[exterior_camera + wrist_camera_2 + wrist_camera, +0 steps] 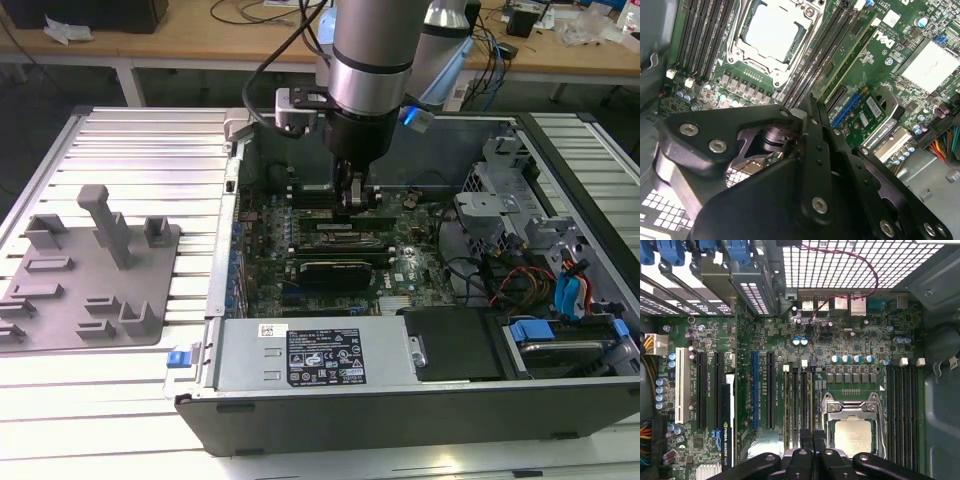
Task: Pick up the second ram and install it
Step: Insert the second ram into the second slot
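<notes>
The hand (812,437) is pinched narrow — the second ram (810,400) lies edge-on directly beneath its fingertips.

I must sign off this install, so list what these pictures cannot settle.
Whether the second ram is between the jaws: the gripper itself covers it in both wrist views.
Whether it is seated in the memory slots: the gripper covers their ends in the first wrist view; the arm blocks part of the far slots in the exterior view.
</notes>
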Motion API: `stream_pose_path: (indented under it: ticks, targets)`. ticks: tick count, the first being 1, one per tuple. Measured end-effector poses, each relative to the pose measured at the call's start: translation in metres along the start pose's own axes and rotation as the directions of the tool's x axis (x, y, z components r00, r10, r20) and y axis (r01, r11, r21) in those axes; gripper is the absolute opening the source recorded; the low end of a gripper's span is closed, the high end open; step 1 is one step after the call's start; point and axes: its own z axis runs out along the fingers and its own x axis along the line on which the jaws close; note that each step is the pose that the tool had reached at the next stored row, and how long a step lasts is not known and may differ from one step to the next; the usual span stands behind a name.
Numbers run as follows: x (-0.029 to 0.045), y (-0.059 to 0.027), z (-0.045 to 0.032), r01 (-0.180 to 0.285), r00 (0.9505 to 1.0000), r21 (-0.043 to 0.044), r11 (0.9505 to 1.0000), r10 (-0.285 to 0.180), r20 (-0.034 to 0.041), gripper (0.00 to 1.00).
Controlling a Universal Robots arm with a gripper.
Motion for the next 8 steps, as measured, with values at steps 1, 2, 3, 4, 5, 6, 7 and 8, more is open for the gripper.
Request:
stream_pose_path:
  ticks: [1, 2, 3, 4, 5, 6, 7, 8]
  targets:
    - [0.0, 0.0, 0.0001, 0.0, 1.0, 0.0, 1.0, 0.0, 0.0, 0.09]
    - [0.0001, 0.0, 0.0006, 0.0, 1.0, 0.0001, 1.0, 0.0, 0.0002, 0.09]
    - [0.0005, 0.0001, 0.0014, 0.0, 1.0, 0.0002, 1.0, 0.0, 0.0001, 0.09]
    - [0.0005, 0.0, 0.0015, 0.0, 1.0, 0.0001, 1.0, 0.0, -0.0002, 0.09]
    - [0.0005, 0.0, 0.0016, 0.0, 1.0, 0.0001, 1.0, 0.0, -0.0001, 0.09]
    - [0.0005, 0.0, 0.0017, 0.0, 1.0, 0.0002, 1.0, 0.0, -0.0001, 0.09]
    - [0.0005, -0.0001, 0.0024, 0.0, 1.0, 0.0004, 1.0, 0.0, 0.0005, 0.09]
    - [0.0006, -0.0001, 0.0042, 0.0, 1.0, 0.0002, 1.0, 0.0, 0.0, 0.09]
